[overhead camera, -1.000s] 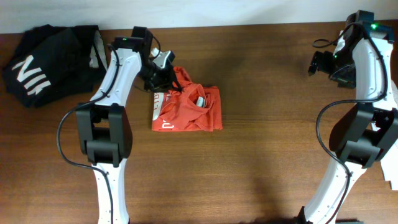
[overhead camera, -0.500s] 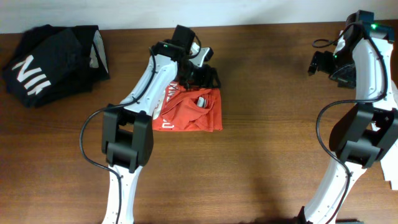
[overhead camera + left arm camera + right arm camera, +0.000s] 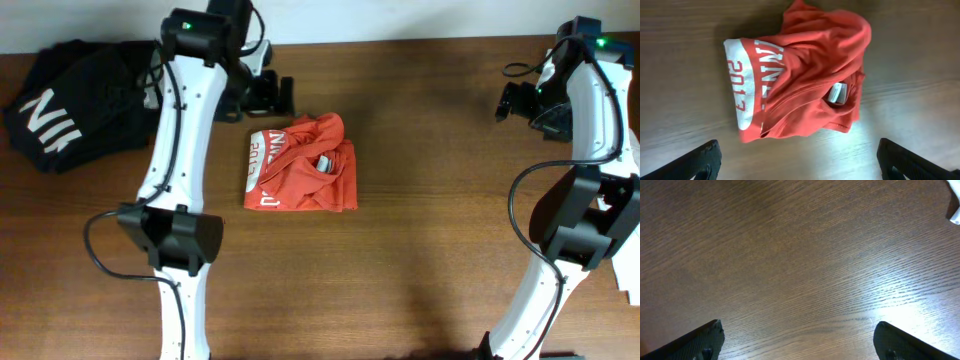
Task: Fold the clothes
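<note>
Overhead, mid-table: soft red-orange cotton T-shirt (image 3: pixel 300 170), bundled, light and limp; pinch a hem corner. Your left claw (image 3: pixel 272 96) hovers just beside it, spread wide, empty; your right claw (image 3: pixel 510 102) is well apart, likewise. Left wrist: white lettering and neck label (image 3: pixel 838 93) show clearer than from above. Right wrist: bare wooden table (image 3: pixel 790 255) and a bit of something white at the top right corner.

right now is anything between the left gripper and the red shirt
Nothing visible. The left gripper hangs open just past the far edge of the red-orange T-shirt, with only bare table between them. The left wrist view shows the whole shirt unobstructed. The black garment lies off to the side.
</note>
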You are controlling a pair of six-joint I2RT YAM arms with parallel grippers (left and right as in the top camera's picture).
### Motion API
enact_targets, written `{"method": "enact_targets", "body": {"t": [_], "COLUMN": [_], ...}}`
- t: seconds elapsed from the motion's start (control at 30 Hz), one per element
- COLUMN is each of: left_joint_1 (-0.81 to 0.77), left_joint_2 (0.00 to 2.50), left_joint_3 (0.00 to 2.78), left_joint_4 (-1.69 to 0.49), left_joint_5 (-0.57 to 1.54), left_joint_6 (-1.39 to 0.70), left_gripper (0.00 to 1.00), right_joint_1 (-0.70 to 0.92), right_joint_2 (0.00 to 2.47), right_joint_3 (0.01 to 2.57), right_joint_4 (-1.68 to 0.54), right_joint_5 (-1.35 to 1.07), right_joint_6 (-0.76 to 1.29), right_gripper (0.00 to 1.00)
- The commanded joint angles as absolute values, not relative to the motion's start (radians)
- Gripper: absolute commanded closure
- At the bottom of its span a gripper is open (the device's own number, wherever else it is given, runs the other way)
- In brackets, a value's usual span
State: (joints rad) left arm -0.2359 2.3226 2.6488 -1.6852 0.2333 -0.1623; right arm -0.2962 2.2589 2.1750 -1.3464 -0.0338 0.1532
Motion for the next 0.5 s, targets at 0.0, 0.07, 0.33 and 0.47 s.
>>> {"method": "enact_targets", "body": {"t": [0.0, 0.07, 0.33, 0.47], "left_joint_1": [-0.290, -0.320, -0.383, -0.385], "left_joint_2": [2.307, 2.307, 2.307, 2.307], "left_joint_3": [2.589, 2.524, 2.087, 2.085], "left_joint_4": [-1.688, -1.688, -1.428, -1.397], "left_joint_5": [0.294, 0.264, 0.288, 0.281], "left_joint_6": [-0.104, -0.104, -0.112, -0.112], "left_gripper": [0.01, 0.01, 0.02, 0.09], "right_joint_1": [-0.302, -0.302, -0.302, -0.302], "right_joint_2": [2.250, 2.250, 2.250, 2.250], "right_joint_3": [2.177, 2.177, 2.177, 2.177], "right_joint_4": [-1.346, -1.347, -1.347, -1.346], "right_joint_5": [-0.025, -0.025, -0.025, -0.025], "right_joint_6": [0.151, 0.151, 0.151, 0.151], "right_gripper": [0.01, 0.01, 0.01, 0.01]}}
